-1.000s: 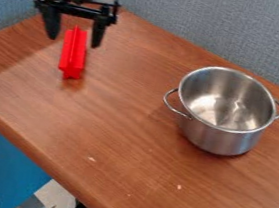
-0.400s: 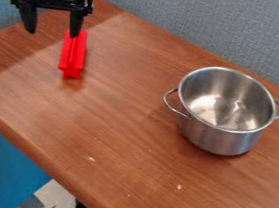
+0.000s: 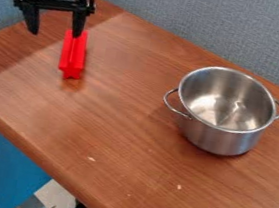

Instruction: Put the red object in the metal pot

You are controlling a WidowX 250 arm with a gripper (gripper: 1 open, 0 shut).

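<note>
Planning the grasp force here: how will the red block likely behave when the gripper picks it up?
The red block looks like rigid plastic, so it probably stays stiff. Its flat sides suggest it won't roll on the table. Being long, it may swing if pinched near an end by the open gripper.

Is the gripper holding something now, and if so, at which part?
Nothing is held. The gripper is open, and the red block lies on the table.
</note>
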